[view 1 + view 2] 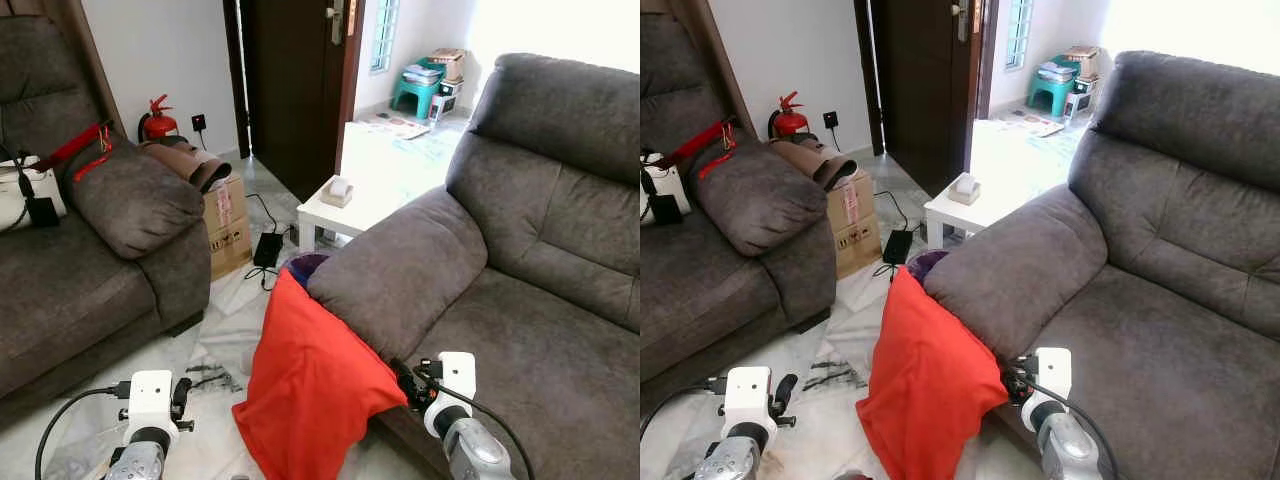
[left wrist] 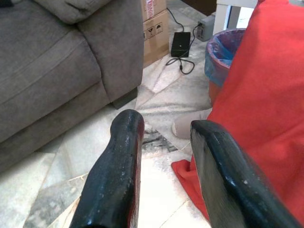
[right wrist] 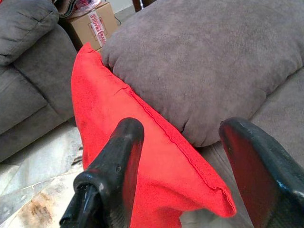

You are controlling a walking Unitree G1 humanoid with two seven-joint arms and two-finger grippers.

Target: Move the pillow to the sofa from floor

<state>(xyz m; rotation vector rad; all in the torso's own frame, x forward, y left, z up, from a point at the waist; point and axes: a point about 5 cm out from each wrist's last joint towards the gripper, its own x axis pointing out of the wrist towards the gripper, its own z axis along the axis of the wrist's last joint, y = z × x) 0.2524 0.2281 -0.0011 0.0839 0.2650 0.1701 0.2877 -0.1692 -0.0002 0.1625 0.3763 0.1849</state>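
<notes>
A red pillow [image 1: 310, 385] stands on the floor and leans against the armrest [image 1: 400, 265] of the grey sofa [image 1: 545, 310] on my right. My right gripper [image 3: 183, 156] is open, low beside the sofa's front. The pillow's lower corner [image 3: 209, 197] lies between its fingers, which are apart from the cloth. My left gripper [image 2: 164, 156] is open over the floor to the left of the pillow, holding nothing. The pillow's red edge [image 2: 266, 104] shows just past its finger [image 2: 228, 175].
A second grey sofa [image 1: 90, 260] stands on the left. Between the sofas on the marble floor [image 1: 225, 320] are a cardboard box [image 1: 228, 225], a black power adapter [image 1: 267, 248] with its cable, a bin with a blue liner [image 2: 225, 47] and a white side table [image 1: 345, 210].
</notes>
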